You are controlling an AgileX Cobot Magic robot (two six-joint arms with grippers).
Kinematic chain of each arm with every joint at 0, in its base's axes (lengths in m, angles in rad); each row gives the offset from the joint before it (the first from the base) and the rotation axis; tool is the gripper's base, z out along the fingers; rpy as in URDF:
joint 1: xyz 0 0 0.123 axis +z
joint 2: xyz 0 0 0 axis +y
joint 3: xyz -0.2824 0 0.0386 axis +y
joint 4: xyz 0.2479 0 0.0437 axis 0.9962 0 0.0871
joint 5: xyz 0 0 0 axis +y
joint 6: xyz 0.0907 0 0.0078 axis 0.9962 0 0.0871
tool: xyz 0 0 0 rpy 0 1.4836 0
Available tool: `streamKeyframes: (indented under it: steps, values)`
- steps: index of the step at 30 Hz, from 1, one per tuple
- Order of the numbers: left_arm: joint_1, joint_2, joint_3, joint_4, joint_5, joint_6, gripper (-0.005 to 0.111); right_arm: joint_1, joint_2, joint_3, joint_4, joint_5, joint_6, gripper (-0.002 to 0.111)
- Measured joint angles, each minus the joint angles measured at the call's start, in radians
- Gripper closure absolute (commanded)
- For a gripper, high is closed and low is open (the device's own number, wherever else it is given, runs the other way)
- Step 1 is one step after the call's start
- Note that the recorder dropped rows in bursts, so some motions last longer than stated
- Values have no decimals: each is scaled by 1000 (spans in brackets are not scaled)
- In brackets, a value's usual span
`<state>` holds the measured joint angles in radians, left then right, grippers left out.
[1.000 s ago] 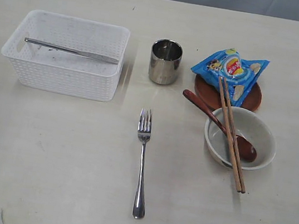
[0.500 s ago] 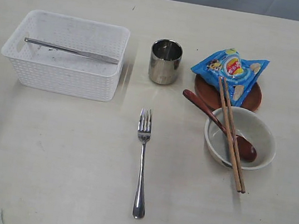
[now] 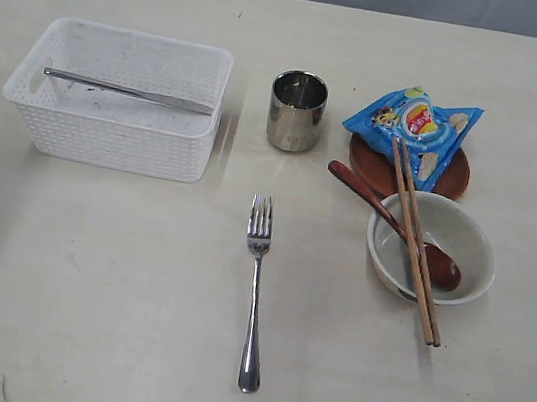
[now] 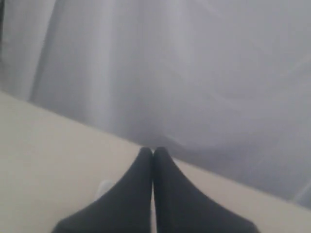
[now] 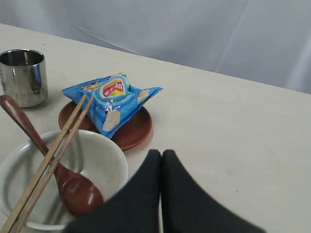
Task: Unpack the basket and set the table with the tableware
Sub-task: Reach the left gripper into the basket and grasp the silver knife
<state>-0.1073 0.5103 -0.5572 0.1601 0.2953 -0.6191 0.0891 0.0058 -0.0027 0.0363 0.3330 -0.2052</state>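
Both grippers are shut tight and hold nothing. The left gripper has its 2 fingers pressed together, with the blurred white edge of the basket, tabletop and a grey curtain in front of it. The right gripper is shut too.

Just in front of the right gripper sits the bowl, with the spoon and the chopsticks resting in it. A bit past the bowl is the plate with the snack bag on top. The cup stands farther off. The fork lies alone on the tabletop.

The basket is far from the right gripper, on the left gripper's side. Only 1 thing lies in it: the knife.

So I think the job is almost done, and the knife is the last piece to take out. The left gripper would need to open, go down into the basket, and pinch the thin flat knife, which may be slippery. Then it goes on the tabletop near the fork.
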Motion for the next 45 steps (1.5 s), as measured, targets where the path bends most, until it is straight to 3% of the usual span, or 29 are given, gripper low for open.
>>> streamKeyframes:
  steps: [7,9,13,15,20,27,30,39,45]
  values:
    - [-17,515,-442,-376,458,584,103,0,0,0,0,0,0,109]
    - [-20,655,-535,-453,536,687,93,0,0,0,0,0,0,109]
    - [-22,889,-659,-500,582,797,61,0,0,0,0,0,0,109]
    - [-27,976,-690,-521,583,838,54,0,0,0,0,0,0,109]
    - [-58,1186,-738,-568,582,877,59,0,0,0,0,0,0,109]
    - [-75,1429,-952,-441,728,948,59,0,0,0,0,0,0,109]
    - [-75,1483,-1018,-404,742,1088,59,0,0,0,0,0,0,109]
    - [-75,1546,-1012,-391,729,1604,59,0,0,0,0,0,0,109]
    - [-77,1563,-1009,-228,675,1695,59,3,0,0,2,0,2,109]
